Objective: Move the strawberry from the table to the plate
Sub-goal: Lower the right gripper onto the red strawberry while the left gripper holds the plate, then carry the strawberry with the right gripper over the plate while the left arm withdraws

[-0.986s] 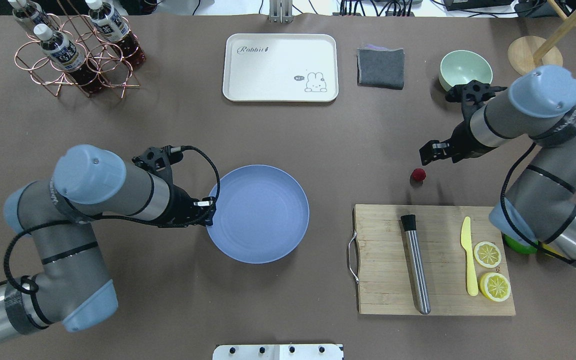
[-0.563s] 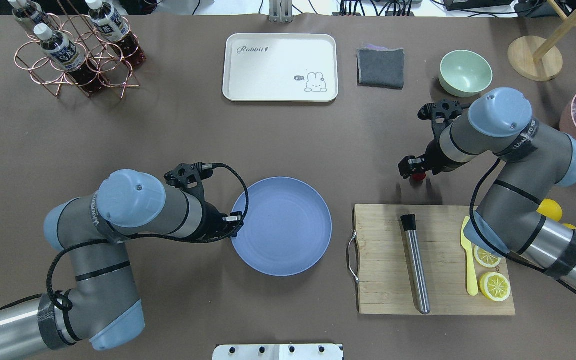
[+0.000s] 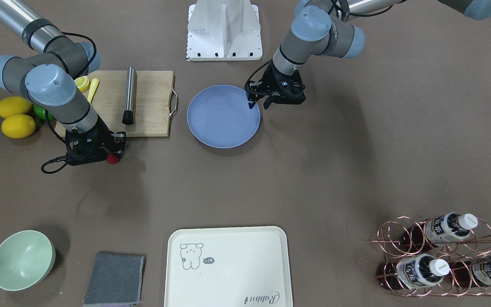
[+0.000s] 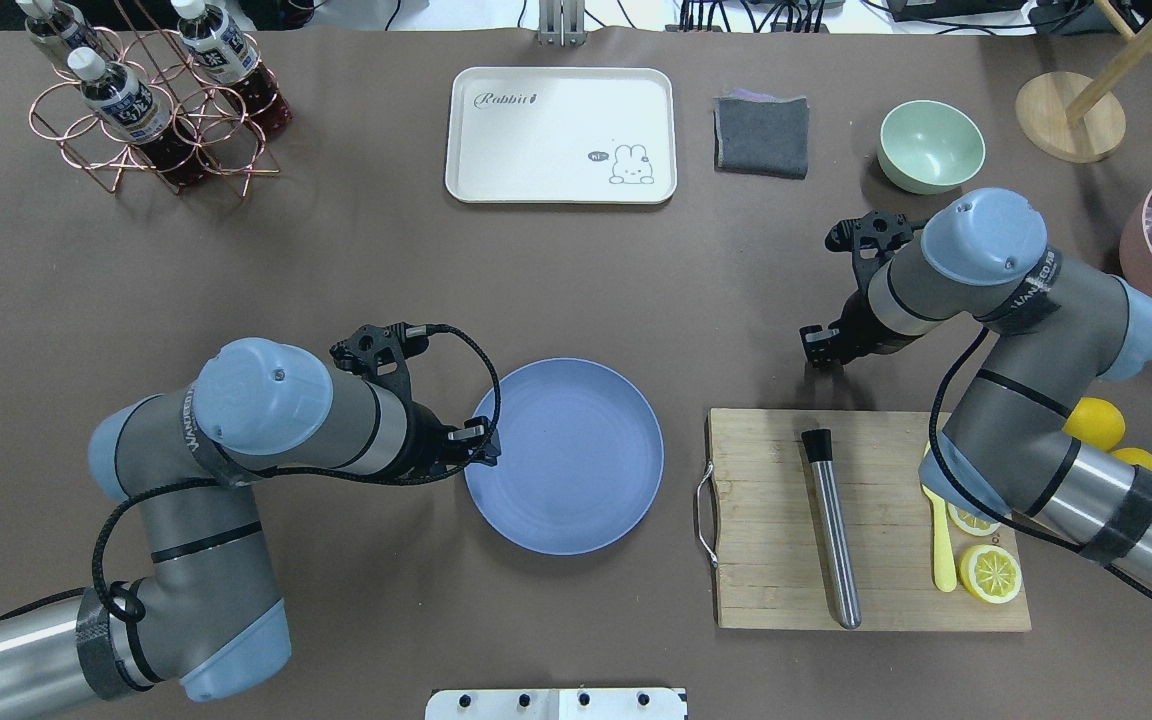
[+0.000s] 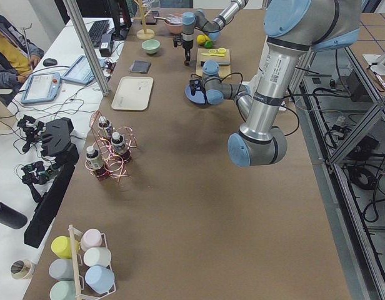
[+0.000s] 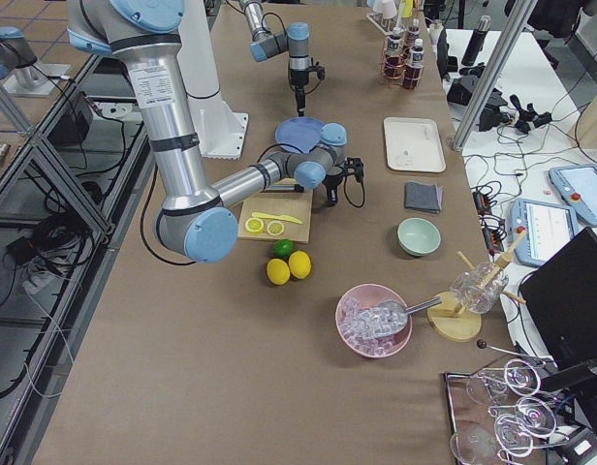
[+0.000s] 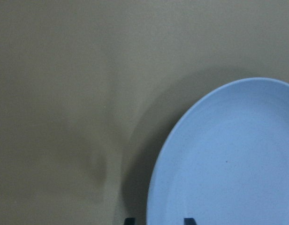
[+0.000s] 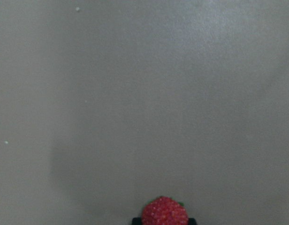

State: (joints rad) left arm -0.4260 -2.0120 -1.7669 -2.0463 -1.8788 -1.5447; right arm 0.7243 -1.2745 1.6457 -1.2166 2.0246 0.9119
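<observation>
The small red strawberry (image 8: 164,213) lies on the grey-brown table (image 4: 636,290), just beyond the cutting board's far edge. My right gripper (image 4: 821,348) stands over it and hides it from overhead. In the right wrist view the two fingertips touch the berry's sides. From the front the strawberry (image 3: 111,159) peeks out at the right gripper's (image 3: 114,152) tip. The blue-grey plate (image 4: 576,470) sits at mid table. My left gripper (image 4: 481,452) straddles the plate's left rim, one finger inside and one outside, releasing it. The left wrist view shows the plate (image 7: 229,164) empty.
A wooden cutting board (image 4: 766,560) right of the plate carries a metal muddler (image 4: 831,530), a yellow knife (image 4: 939,540) and lemon slices (image 4: 988,572). Whole lemons (image 4: 1096,420) lie behind my right arm. Farther back stand a cream tray (image 4: 561,135), grey cloth (image 4: 761,135), green bowl (image 4: 931,145) and bottle rack (image 4: 151,100).
My left gripper moved right with the plate's rim, carrying the plate toward the cutting board. My right gripper came down and left onto the strawberry, now hidden from overhead.
</observation>
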